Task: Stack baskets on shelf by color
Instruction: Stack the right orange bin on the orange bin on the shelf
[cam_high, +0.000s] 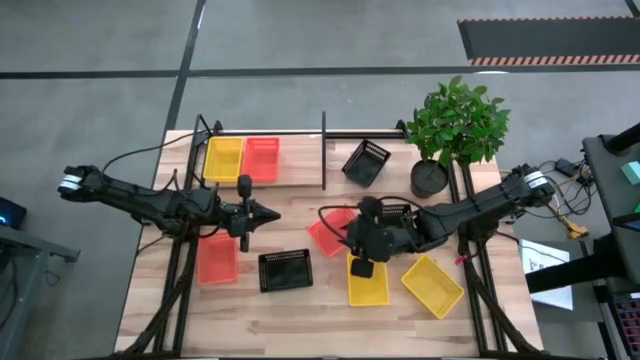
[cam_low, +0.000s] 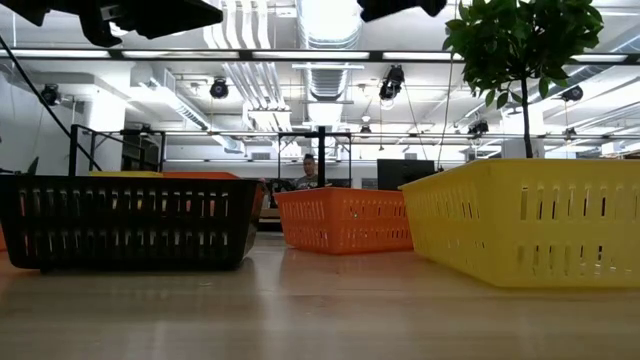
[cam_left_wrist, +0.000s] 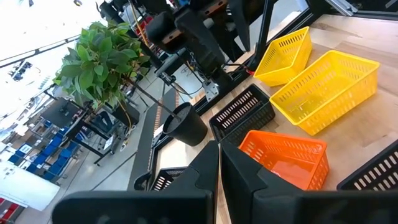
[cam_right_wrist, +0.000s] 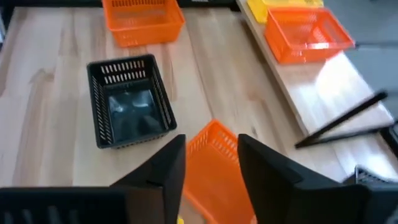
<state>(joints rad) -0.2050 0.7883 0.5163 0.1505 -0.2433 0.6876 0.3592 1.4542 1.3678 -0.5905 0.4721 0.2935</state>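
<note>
Near edge of the tabletop (cam_high: 300, 320): two yellow baskets, one upright (cam_high: 367, 282) just below the right gripper, one angled (cam_high: 432, 285) to its right; black basket (cam_high: 285, 269) left of them, front centre; red-orange basket (cam_high: 216, 260) further left, beside the left arm.

Mid tabletop: right gripper (cam_high: 362, 262) hangs over the upright yellow basket and the edge of a tilted red-orange basket (cam_high: 330, 233); its wrist view shows the fingers (cam_right_wrist: 163, 167) parted, that orange basket's rim (cam_right_wrist: 214, 146) in the gap between them, nothing clamped; contact with the rim cannot be told. Left gripper (cam_high: 272, 214) points toward centre, above bare wood; its fingers (cam_left_wrist: 202, 171) are fully shut, nothing held.

Far side: shelf (cam_high: 300, 172) runs along the back edge with a black divider post (cam_high: 324, 150); left of the post a yellow basket (cam_high: 223, 159) and a red-orange basket (cam_high: 261, 159) sit side by side, touching; right of the post a black basket (cam_high: 365, 162) lies tilted. Another black basket (cam_high: 398, 212) is partly hidden under the right arm. Potted plant (cam_high: 450, 130) at the far right corner.
</note>
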